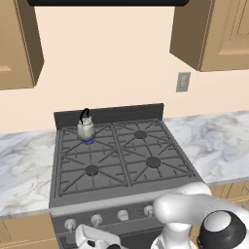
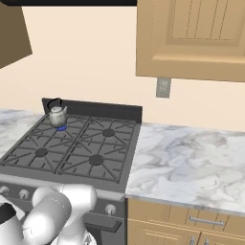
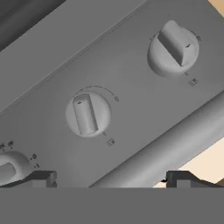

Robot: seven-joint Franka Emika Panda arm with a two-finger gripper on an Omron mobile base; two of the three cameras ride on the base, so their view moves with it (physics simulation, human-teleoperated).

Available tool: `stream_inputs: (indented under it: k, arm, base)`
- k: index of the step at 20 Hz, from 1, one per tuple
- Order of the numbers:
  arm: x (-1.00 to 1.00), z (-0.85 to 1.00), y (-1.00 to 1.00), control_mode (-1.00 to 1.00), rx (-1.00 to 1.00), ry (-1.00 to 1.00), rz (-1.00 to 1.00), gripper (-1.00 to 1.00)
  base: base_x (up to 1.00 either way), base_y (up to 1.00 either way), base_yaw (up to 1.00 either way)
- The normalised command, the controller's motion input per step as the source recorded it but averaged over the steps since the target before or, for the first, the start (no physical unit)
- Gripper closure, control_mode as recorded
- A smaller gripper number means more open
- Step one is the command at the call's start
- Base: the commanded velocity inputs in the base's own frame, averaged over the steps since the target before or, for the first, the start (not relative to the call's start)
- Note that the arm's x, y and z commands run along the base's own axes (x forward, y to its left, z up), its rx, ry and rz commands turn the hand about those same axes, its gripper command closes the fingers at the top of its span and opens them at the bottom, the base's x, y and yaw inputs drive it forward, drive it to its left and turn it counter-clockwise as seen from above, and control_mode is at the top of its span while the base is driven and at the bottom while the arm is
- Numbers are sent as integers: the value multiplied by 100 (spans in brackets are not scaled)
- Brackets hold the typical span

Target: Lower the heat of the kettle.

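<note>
Silver-grey metal is being shown by the kettle, which is being carried on the rear left burner of the stove, in the upper left part of the grates in the left base view; in the right base view the kettle is being seen at the far left corner of the cooktop, just before the dark back panel. A small blue flame is being displayed beneath its base. Grey-veined marble counter is being seen on both sides of the stove. In the hand view, the end effector is being held wide open, with nothing between its fingertips, close in front of the grey control panel. One knob is being framed left of centre, a second knob at the upper right, and a third knob is being cut off at the lower left edge. The oven handle bar is being shown running diagonally across the lower right.
</note>
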Motion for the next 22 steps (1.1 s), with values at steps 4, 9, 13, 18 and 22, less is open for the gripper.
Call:
stream_inputs:
  k: [4, 9, 13, 18, 22]
  arm:
    - [0, -12, 7, -100, 0, 0, 0, -100]
    - [2, -10, 0, -100, 0, 0, 0, -100]
    - [13, -16, -3, -100, 0, 0, 0, -100]
    - [17, -9, -2, -100, 0, 0, 0, -100]
    - [13, -5, 0, -100, 0, 0, 0, -100]
  base:
    - [0, 0, 0]
    - [0, 0, 0]
    - [0, 0, 0]
    - [0, 0, 0]
    - [0, 0, 0]
